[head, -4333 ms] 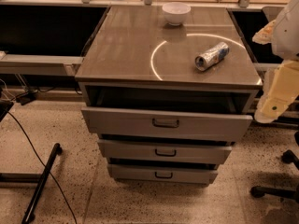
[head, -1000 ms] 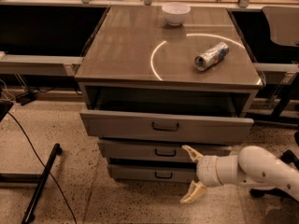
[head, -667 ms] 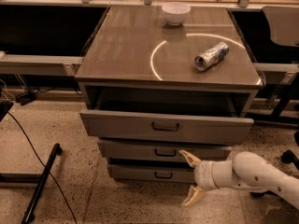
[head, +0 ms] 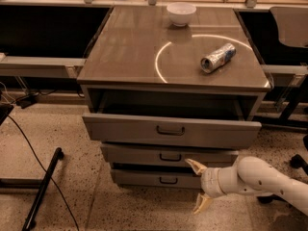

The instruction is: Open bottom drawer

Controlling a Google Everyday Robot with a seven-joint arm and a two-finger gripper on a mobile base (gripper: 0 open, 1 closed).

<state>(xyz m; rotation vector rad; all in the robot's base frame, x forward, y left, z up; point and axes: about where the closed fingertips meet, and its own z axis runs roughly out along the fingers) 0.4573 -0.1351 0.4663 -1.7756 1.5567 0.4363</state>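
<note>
My gripper hangs wide open and empty, in front of the right part of the bottom drawer; I judge I'm approaching, and next must reach left to its handle

Cabinet top: grey, marked with a white ring. White bowl: upright, near the back edge. Silver can: on its side, inside the ring. Top drawer: widest, pulled partly out. Middle drawer: slightly out. Speckled floor: black cable and black bar at left
</note>
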